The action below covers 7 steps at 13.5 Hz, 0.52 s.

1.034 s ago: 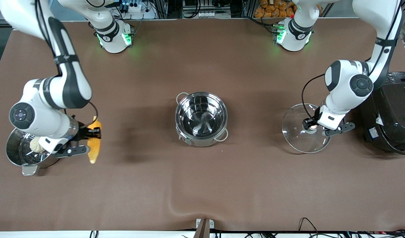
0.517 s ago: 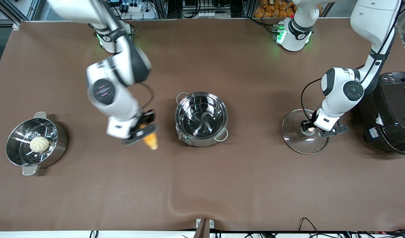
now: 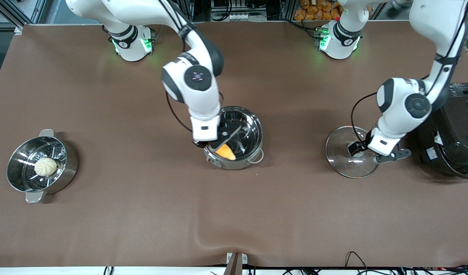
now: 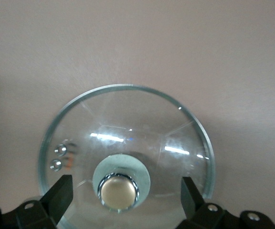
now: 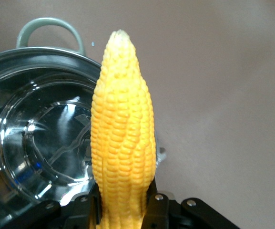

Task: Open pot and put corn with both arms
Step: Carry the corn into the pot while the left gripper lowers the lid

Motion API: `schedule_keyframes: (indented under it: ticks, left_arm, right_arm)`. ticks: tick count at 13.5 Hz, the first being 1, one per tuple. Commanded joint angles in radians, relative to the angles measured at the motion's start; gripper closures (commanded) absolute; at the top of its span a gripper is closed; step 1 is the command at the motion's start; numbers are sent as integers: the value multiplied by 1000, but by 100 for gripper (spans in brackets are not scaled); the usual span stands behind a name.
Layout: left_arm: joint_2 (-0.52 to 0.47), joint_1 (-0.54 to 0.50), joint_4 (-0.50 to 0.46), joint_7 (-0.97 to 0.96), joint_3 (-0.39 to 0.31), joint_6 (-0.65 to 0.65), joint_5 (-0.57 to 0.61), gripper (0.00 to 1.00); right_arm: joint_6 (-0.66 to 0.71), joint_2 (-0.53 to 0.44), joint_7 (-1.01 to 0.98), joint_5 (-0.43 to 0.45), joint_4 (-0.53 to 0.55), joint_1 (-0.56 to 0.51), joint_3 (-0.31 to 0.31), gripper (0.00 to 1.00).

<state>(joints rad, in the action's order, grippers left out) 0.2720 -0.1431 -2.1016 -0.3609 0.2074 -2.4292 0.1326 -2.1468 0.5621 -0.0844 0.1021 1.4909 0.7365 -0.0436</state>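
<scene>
The pot point(image 3: 257, 123) stands open in the middle of the table. My right gripper point(image 3: 214, 143) is shut on the corn point(image 3: 225, 152) and holds it over the pot's rim on the side nearer the front camera. In the right wrist view the corn point(image 5: 123, 129) points away from the gripper point(image 5: 123, 202), with the pot point(image 5: 32, 55) beside it. The glass lid point(image 3: 339, 160) lies flat on the table toward the left arm's end. My left gripper point(image 3: 358, 149) is open just above the lid's knob point(image 4: 118, 191), with its fingers point(image 4: 61, 192) clear of the knob on both sides.
A steel steamer pot point(image 3: 71, 164) with a white bun point(image 3: 45, 167) in it stands at the right arm's end. A black rice cooker point(image 3: 453, 130) stands close beside the left arm and the lid. The table cover has a fold point(image 3: 203, 233) near the front edge.
The right arm has carried the corn from beside the steamer pot across the table to over the pot. The left gripper has stayed at the lid's knob.
</scene>
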Motion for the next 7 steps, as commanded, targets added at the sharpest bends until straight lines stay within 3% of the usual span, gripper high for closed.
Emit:
schedule_keyframes:
  ticks: [1,6,7]
  left_arm:
    - [-45,-3,191,-12,46,276,19,0]
    - [-89,-1,510,-4,78,640,6,0]
    - [-89,-3,549,-4,78,679,5,0]
  right_arm:
    - [4,45,79,76,-44,52,-15,100]
    - [19,82,334,153,-52,124,-13,100]
    - [31,82,400,151,-52,130,-13,54]
